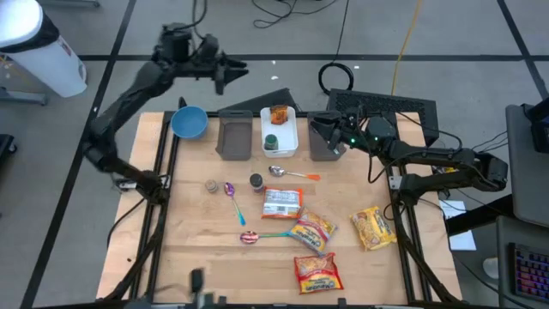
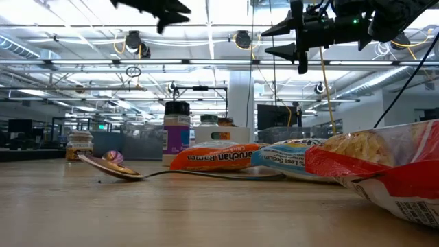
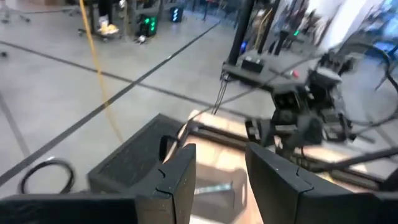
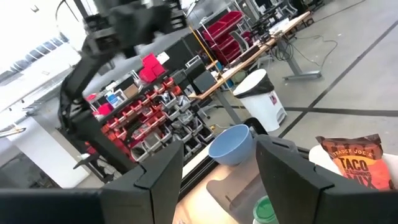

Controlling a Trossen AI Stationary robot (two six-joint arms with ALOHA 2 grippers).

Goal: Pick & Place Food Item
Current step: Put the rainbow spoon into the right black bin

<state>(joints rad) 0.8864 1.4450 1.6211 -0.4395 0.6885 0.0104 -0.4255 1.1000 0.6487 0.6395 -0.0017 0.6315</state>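
Up here, my left gripper (image 1: 236, 71) hovers past the table's far edge, jaws apart and empty. My right gripper (image 1: 319, 130) hangs above the far grey bin (image 1: 324, 146), jaws apart, empty too. The orange taco-mix packet (image 1: 279, 114) stands upright in the white rectangular tray (image 1: 290, 144), long axis vertical.

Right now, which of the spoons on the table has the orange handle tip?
The silver spoon just in front of the white bin. The purple spoon and the red-bowled, teal-handled spoon lie farther out, left of the noodle packets.
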